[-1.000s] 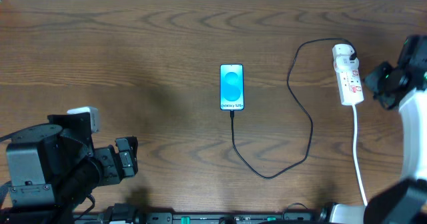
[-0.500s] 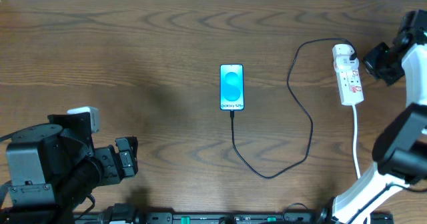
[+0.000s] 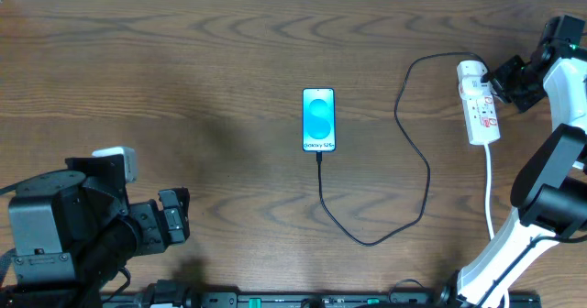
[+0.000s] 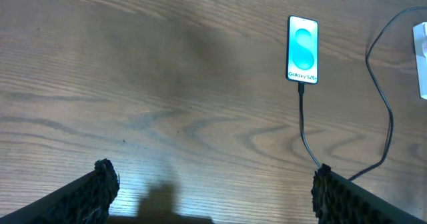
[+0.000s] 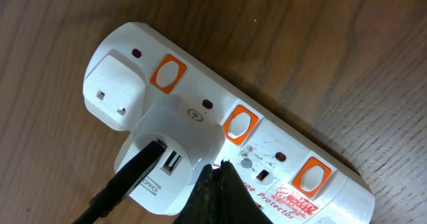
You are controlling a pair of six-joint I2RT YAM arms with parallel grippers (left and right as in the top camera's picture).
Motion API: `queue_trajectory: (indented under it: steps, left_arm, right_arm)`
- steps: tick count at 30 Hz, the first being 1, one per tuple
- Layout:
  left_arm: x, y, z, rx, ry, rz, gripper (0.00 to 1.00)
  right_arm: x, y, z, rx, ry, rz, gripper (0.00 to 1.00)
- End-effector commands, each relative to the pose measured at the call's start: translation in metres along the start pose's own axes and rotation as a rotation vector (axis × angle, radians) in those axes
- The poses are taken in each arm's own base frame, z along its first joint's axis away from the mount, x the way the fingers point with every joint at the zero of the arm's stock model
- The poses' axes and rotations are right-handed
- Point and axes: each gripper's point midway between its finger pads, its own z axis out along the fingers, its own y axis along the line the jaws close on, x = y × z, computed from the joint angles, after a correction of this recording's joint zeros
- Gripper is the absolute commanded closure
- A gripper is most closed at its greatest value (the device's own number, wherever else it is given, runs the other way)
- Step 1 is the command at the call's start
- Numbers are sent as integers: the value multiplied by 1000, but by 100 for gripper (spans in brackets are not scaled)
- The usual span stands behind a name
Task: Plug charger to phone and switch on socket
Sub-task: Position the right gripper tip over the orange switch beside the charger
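**Charger [image 3: 320,180] links phone [image 3: 318,119] and power strip [image 3: 481,106]; right gripper [image 3: 503,77] at the strip**

Overhead: the phone lies face up near the middle of the wooden table [image 3: 183,70], its screen lit blue. The charger's small plug sits in the phone's near end. Its black cable loops toward the table's near edge, then curves back up to the far, rounded end of the power strip at the right. A white cord [image 3: 491,198] trails from the strip's near end. The right gripper sits just beside the strip's far end. The left gripper [image 3: 176,214] hangs at the near left corner, well apart from everything.

Left wrist: the left gripper [image 4: 212,187] is spread wide with nothing between its fingers [image 4: 100,184]. Beyond it lie the phone [image 4: 303,49] and the charger [image 4: 301,114]. A sliver of the power strip [image 4: 421,57] shows at the right edge.

Right wrist: the power strip [image 5: 280,151] fills the view, with three orange switches [image 5: 239,123] in a row. The charger's [image 5: 133,177] black plug sits in a white adapter [image 5: 180,127] plugged into the strip. The right gripper's [image 5: 217,174] fingers are pressed together, gripping nothing. Their tip is at the strip's face, just beside the adapter and near the middle switch.
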Motion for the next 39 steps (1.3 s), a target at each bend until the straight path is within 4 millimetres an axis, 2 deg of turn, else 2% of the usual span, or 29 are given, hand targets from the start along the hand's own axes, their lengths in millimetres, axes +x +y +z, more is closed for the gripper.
queue_trajectory:
  steps: [1, 20, 26, 31, 35, 39]
  left_arm:
    - [-2, 2, -2, -11, -11, 8, 6]
    - [-2, 2, -2, -11, -12, 8, 6]
    - [-2, 2, -2, -11, -11, 8, 6]
    - [-2, 2, -2, -11, -11, 8, 6]
    - [-2, 2, -2, -11, -12, 8, 6]
    - [-2, 2, -2, -11, -12, 8, 6]
  right_arm:
    - [-9, -2, -5, 15, -30, 16, 99]
    - [-11, -7, -3, 46, -45, 16, 99]
    - [-6, -10, 12, 62, -19, 15, 99]
    - [-5, -4, 29, 55, -17, -3, 99]
    - [3, -1, 35, 71, -5, -23, 99]
    - [3, 4, 36, 86, -30, -51, 99]
